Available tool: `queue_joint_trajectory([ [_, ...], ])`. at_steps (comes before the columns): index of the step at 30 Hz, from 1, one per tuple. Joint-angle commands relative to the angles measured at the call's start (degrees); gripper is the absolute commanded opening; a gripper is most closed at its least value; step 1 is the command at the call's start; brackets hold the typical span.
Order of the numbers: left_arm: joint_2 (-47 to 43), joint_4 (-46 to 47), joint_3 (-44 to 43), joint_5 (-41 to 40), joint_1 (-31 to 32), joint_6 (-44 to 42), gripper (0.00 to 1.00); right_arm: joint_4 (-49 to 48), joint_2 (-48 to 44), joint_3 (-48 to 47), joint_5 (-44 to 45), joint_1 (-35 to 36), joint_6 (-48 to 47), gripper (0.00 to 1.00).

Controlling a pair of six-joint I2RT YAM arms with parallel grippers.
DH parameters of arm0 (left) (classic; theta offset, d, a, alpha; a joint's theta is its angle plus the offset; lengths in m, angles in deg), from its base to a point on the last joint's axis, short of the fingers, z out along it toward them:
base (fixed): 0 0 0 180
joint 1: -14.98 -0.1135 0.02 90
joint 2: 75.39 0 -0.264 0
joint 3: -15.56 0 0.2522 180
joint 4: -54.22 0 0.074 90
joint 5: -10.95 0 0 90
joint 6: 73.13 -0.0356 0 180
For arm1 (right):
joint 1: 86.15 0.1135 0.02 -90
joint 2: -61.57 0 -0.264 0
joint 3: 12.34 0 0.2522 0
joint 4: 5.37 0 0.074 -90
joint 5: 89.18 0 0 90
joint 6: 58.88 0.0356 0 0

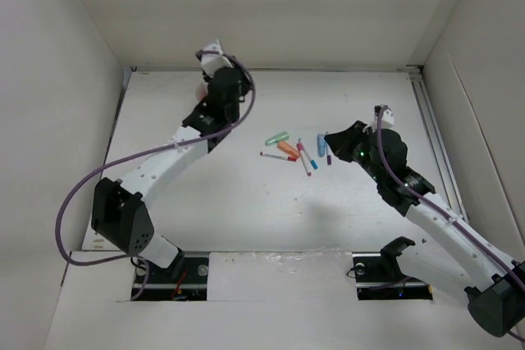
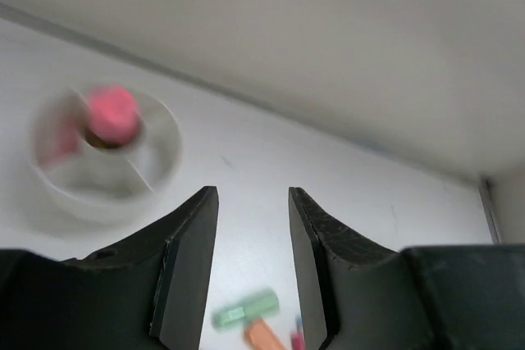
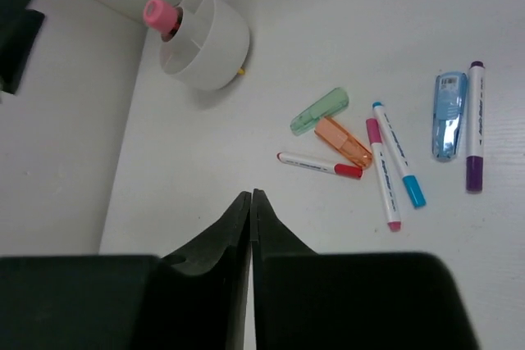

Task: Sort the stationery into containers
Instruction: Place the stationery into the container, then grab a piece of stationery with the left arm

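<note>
The round white divided cup (image 3: pixel 205 38) stands near the back left wall with a pink-topped item in it; it also shows in the left wrist view (image 2: pixel 107 153). On the table lie a green case (image 3: pixel 320 111), an orange case (image 3: pixel 344 142), a red marker (image 3: pixel 318 165), a pink marker (image 3: pixel 382 171), a blue marker (image 3: pixel 399 153), a blue tape dispenser (image 3: pixel 449 114) and a purple marker (image 3: pixel 475 125). My left gripper (image 2: pixel 253 194) is open and empty, above the table right of the cup. My right gripper (image 3: pixel 250 194) is shut and empty, short of the markers.
White walls enclose the table at the back and both sides. In the top view the left arm (image 1: pixel 176 153) reaches to the back left and covers the cup. The pile of stationery (image 1: pixel 288 148) lies mid-table, just left of the right gripper (image 1: pixel 335 138).
</note>
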Motion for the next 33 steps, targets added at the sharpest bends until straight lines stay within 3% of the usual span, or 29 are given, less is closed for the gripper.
queue_joint_trajectory([
  [1,3.32,0.76,6.80,8.99,6.19,1.96,0.36,-2.95,-1.80,-2.01,3.49,0.89,0.17,0.05],
  [9,13.26,-1.54,9.18,23.59,9.29,-4.01,0.26,-2.43,-1.80,-2.01,6.30,0.89,0.70,0.01],
  [13,15.28,0.40,10.59,26.77,10.96,-6.22,0.27,-2.43,-1.28,-2.01,6.92,0.89,0.70,0.03],
  [17,18.52,-0.65,9.45,24.85,11.49,-1.57,0.28,-1.91,-1.28,-2.01,7.62,0.89,0.70,0.11],
  [19,19.06,-1.27,9.45,21.07,11.49,0.88,0.30,-1.90,-0.75,-2.01,7.62,0.89,0.70,0.22],
  [21,19.06,-0.66,9.97,19.48,11.49,0.90,0.31,-1.90,-0.75,-2.01,7.62,0.89,0.70,0.35],
  [25,21.59,-2.75,4.89,18.86,11.49,-5.15,0.34,-1.90,-0.23,-2.01,7.01,0.89,0.70,0.46],
  [33,30.30,-10.22,-9.61,25.88,11.49,-18.95,0.34,-1.90,-0.22,-2.54,6.92,0.89,0.70,0.50],
])
